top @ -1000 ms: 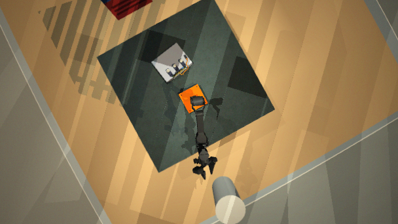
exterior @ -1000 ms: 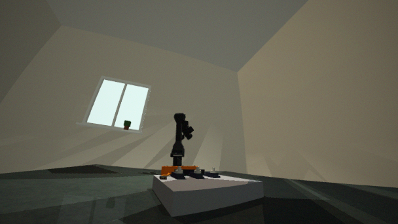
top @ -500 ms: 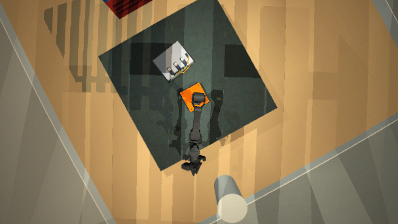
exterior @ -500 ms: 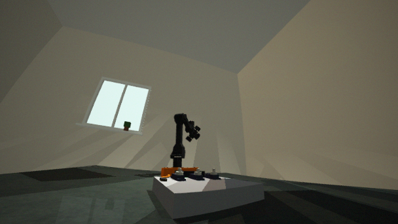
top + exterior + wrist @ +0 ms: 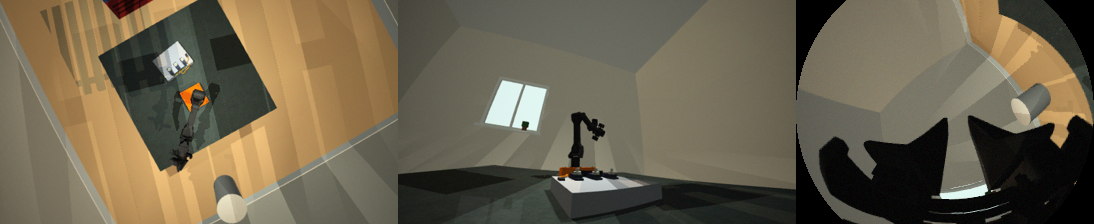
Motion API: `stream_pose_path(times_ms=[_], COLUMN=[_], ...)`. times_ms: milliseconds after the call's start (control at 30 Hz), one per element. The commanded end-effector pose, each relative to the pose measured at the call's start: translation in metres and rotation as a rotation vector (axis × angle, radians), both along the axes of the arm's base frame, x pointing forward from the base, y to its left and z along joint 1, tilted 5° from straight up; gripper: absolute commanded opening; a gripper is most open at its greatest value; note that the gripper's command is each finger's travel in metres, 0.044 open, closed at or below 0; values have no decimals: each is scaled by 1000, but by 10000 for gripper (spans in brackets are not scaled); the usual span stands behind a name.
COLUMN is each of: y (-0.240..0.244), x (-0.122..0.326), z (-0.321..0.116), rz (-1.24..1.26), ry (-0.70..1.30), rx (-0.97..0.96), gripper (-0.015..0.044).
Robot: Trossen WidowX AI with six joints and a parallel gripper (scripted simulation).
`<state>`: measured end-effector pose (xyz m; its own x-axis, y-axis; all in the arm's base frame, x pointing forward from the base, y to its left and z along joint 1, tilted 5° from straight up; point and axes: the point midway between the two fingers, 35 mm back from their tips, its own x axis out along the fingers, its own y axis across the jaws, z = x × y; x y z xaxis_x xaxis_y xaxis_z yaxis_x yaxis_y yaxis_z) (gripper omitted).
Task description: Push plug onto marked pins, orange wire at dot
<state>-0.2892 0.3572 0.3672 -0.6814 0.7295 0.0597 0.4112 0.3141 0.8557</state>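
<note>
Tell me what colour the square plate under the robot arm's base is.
Orange; it shows best in the top view.

The table (image 5: 249, 95) (image 5: 496, 203) (image 5: 1046, 17) is 1 dark green square with 2 blackish patches on its top, 1 toward its left corner and 1 by its upper-right edge, as seen from above. Directly on it lie 2 things: a white block (image 5: 168, 57) (image 5: 607, 203), nearer the upper-left edge than the lower-right one, and an orange plate (image 5: 186, 97) (image 5: 565, 171) near the middle, apart from the block and well in from all 4 corners.
</note>
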Motion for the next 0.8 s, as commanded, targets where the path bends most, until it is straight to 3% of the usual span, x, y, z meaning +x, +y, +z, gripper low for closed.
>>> stream_pose_path(times_ms=[0, 500, 767], y=[18, 49, 57], x=[37, 139, 217], z=[0, 0, -1], rz=[-99, -353, -549], ry=[-64, -233, -402], rx=[53, 156, 214], gripper=[115, 115, 115])
